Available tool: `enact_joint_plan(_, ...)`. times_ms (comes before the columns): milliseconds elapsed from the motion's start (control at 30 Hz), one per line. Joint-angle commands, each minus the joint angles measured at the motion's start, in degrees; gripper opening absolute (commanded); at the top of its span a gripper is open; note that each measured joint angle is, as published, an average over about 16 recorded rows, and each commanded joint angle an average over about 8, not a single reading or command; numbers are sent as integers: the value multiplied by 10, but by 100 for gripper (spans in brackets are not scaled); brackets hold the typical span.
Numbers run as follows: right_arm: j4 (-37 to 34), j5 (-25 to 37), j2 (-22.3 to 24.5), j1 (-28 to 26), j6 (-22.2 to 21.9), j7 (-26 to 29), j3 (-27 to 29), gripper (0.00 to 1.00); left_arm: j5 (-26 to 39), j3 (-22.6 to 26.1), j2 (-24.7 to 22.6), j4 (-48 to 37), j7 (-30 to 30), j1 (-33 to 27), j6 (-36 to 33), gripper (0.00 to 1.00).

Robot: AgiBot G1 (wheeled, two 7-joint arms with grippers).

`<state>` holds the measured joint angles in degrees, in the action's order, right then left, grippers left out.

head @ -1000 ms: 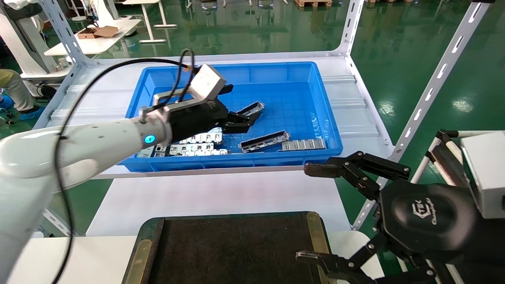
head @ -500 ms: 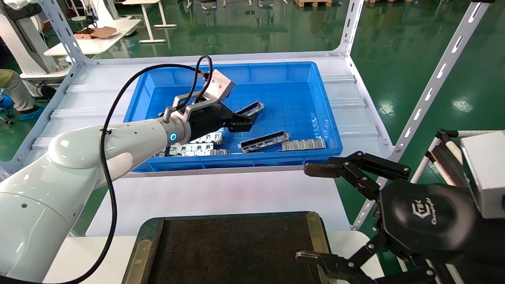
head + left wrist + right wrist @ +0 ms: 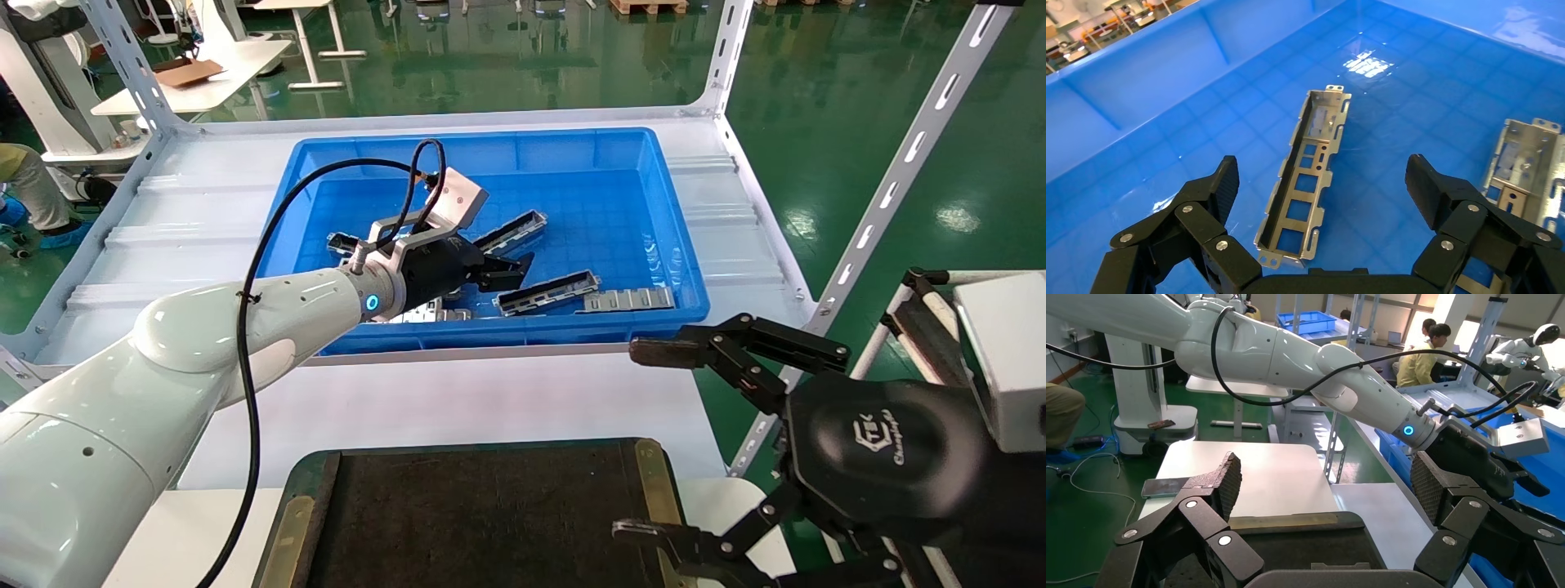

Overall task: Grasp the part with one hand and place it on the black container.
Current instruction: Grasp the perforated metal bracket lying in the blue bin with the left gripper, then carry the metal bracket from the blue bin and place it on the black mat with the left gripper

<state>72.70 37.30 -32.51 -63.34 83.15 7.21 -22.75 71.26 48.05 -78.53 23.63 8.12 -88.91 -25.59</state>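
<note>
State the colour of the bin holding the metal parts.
Bright blue bin; the head view shows it best.

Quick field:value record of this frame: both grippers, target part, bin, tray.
left gripper: open, inside the blue bin, fingers either side of the part, not gripping it
part: lying on bin floor, open side up
right gripper: open, parked beside the black container
black container: visible surface bare
other parts: more channel bars and flat plates in bin
</note>
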Motion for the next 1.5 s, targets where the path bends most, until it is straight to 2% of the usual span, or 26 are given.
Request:
enact_joint_plan(33, 0, 0, 0, 0, 0, 0, 0, 0, -8, 16, 0, 2, 8, 0, 10, 0)
enact_joint_plan(633, 0, 0, 0, 0, 0, 0, 0, 0, -73, 114, 2, 3, 42, -5, 59, 0)
enact_joint_plan(1500, 0, 0, 0, 0, 0, 0, 0, 0, -154, 177, 3, -2, 26, -16, 79, 0)
